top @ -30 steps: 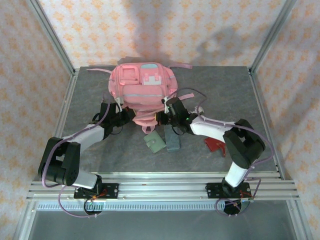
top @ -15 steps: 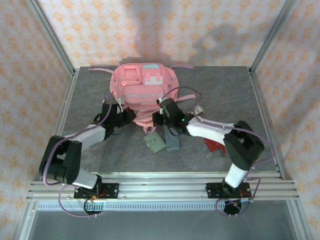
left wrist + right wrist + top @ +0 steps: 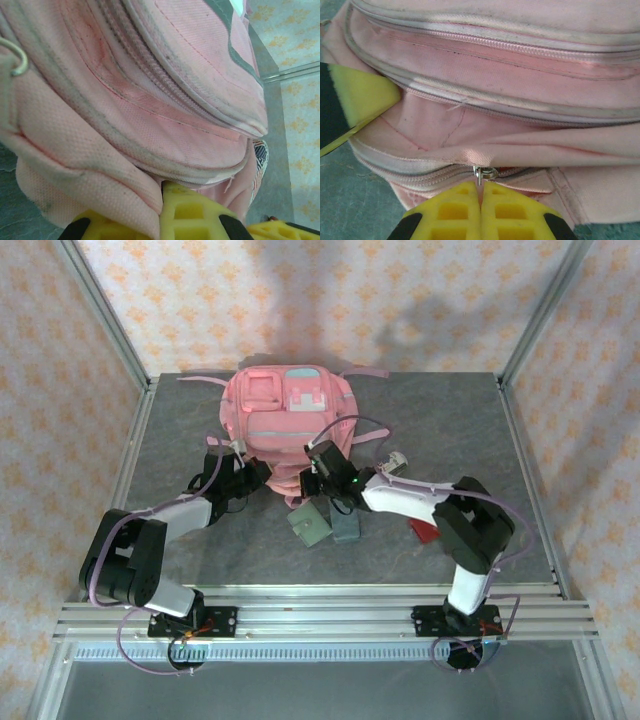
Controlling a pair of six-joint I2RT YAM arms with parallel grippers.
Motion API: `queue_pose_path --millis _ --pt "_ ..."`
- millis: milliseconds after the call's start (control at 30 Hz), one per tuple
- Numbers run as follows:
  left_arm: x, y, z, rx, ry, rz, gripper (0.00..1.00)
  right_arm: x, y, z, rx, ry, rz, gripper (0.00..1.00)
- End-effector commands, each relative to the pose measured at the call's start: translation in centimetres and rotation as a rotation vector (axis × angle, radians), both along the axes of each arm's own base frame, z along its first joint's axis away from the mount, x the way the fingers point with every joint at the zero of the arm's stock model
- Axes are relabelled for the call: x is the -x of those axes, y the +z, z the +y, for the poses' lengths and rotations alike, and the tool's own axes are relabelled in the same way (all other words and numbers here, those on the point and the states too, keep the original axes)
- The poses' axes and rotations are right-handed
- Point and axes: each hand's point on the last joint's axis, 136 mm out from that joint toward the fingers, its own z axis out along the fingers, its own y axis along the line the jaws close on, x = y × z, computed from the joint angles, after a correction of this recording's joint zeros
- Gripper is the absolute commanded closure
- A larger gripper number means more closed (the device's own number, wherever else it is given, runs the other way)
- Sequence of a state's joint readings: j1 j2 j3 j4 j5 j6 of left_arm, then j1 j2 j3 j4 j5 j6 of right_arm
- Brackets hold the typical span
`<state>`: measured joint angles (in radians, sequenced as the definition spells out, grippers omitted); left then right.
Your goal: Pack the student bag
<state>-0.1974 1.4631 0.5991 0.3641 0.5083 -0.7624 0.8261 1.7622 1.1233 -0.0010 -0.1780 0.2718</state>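
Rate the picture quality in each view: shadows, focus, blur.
Top external: even light, sharp, soft shadows on the patterned back wall behind the pink backpack. Left wrist: fabric weave crisp, no motion blur. Right wrist: zipper pull sharp, no glare.

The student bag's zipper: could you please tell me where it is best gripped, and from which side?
Grip the metal pull tab sticking out at the near edge of the student bag. Come from the near side, low, since the thin tab points that way; the right gripper is shut on it.
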Motion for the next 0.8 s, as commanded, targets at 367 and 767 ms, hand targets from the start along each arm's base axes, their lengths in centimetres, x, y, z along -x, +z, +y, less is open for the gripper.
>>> queue_pose_path --millis 367,767 --pt "0.0 4.4 0.2 -0.026 -0.019 -0.156 1.0 -2.1 -1.6 -10.4 0.119 -0.301 -0.025 1.0" --pt "0.6 4.6 -2.2 0.021 -0.065 -0.159 1.0 0.0 3.5 -2.6 -0.111 -0.006 -0.025 1.0"
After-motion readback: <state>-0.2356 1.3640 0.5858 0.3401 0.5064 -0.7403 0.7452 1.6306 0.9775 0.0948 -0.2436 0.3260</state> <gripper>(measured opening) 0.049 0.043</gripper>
